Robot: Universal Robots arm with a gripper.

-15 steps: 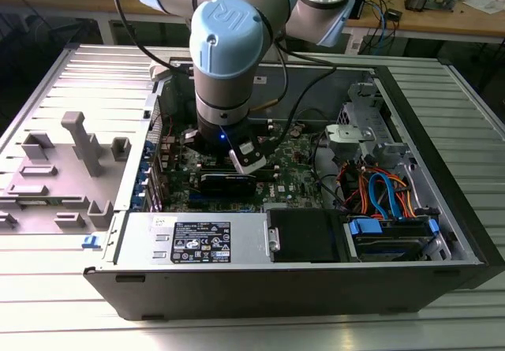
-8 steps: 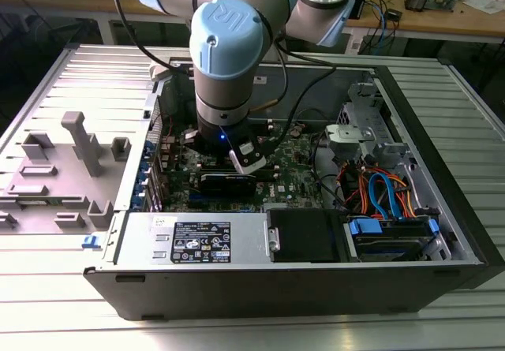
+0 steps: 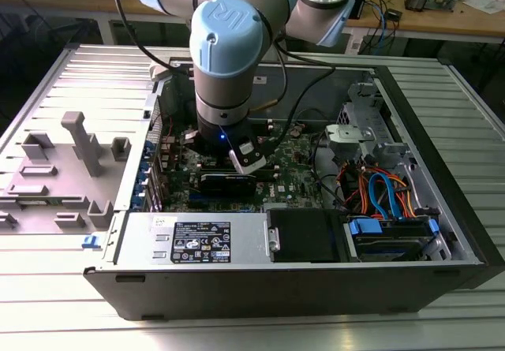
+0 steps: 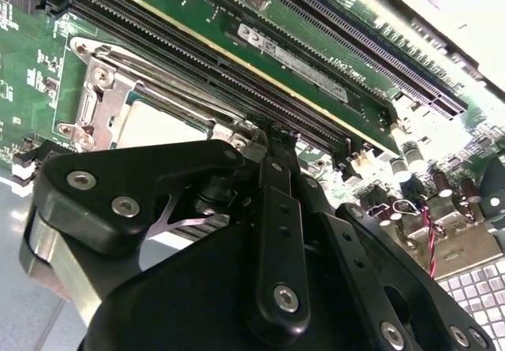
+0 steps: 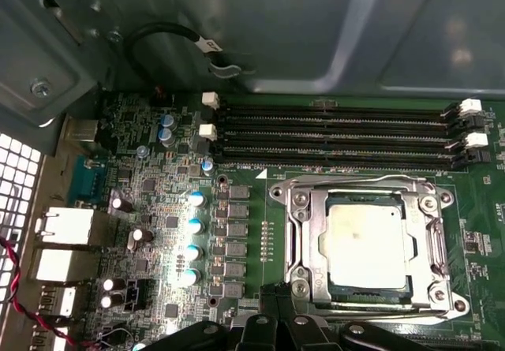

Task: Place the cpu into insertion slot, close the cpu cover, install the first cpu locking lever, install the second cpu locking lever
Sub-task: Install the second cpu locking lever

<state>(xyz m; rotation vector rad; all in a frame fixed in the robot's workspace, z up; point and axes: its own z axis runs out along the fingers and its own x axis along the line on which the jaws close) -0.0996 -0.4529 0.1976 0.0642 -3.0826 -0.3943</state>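
- Cpu (image 5: 368, 244) sits in the insertion slot (image 5: 293, 244), with the cpu cover (image 5: 433, 244) closed flat over it.
- Gripper (image 4: 264, 134) hovers at the slot's edge; its jaws are shut, holding nothing.
- Lever work, I judge, wants slow, steady pressure beside the slot.

Open room above cpu cover (image 5: 369, 244); memory slots (image 5: 331, 138) flank it; case wall (image 5: 316, 28) beyond.

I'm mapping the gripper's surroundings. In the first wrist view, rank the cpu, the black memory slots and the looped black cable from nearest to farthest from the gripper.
1. The cpu, in its socket just beyond the gripper.
2. The memory slots, past the socket.
3. The looped cable, on the case wall behind the board.
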